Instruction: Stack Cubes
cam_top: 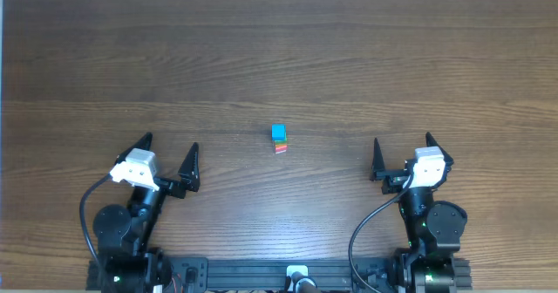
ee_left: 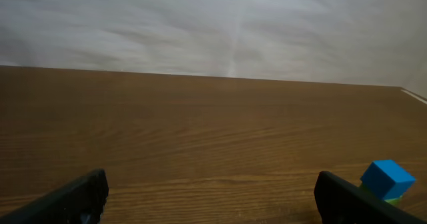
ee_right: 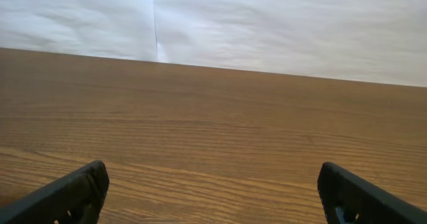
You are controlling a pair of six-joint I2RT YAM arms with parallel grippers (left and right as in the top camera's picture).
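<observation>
Left gripper (cam_top: 170, 145) and right gripper (cam_top: 403, 141) hang open near the arm-side edge of the desk (cam_top: 279, 49); mid-desk stands the cube stack (cam_top: 279, 141), blue cube (cam_top: 278, 133) on top.

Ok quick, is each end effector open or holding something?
Left end effector: open, holding nothing.
Right end effector: open, holding nothing.

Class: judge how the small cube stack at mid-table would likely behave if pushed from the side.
The stack is narrow and several cubes tall, so a high push would probably topple it. The blue cube merely rests on top, so it would likely slide off first. Flat faces suggest the cubes would skid on the table rather than roll.
</observation>
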